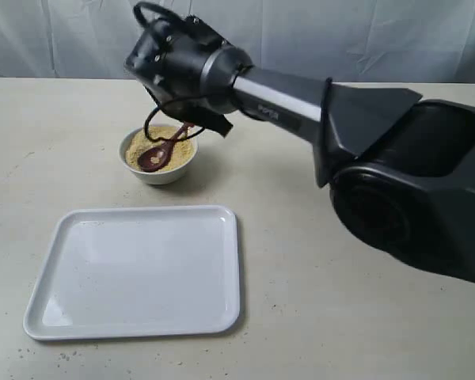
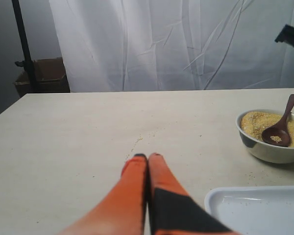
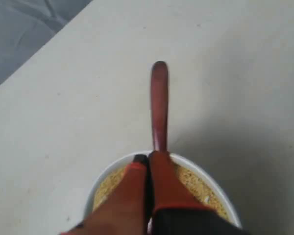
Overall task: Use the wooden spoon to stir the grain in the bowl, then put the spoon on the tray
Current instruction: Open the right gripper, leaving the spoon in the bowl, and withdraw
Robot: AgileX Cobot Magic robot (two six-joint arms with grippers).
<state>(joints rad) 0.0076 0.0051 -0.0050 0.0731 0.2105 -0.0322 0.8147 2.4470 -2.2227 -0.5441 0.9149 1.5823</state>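
Observation:
The white bowl [image 1: 163, 176] [image 2: 265, 150] holds the yellow-tan grain [image 1: 176, 153] [image 2: 255, 122] [image 3: 201, 186]. The wooden spoon [image 1: 153, 157] [image 2: 277, 136] [image 3: 159, 98] lies with its oval end on the grain. Its handle leans out over the rim. My right gripper [image 3: 148, 156] hovers over the bowl with its fingers pressed together. The handle shows just past one fingertip, out of line with the seam between the fingers. My left gripper [image 2: 147, 156] is shut and empty, over bare table left of the bowl. The white tray [image 1: 142, 211] [image 2: 255, 213] lies in front of the bowl.
The right arm's dark body [image 1: 396, 174] fills the right side of the exterior view and reaches over to the bowl. White curtain [image 2: 161, 44] hangs behind the table. A black pole [image 2: 23, 44] and a cardboard box [image 2: 44, 76] stand beyond the table's far corner. Stray grains dot the tabletop.

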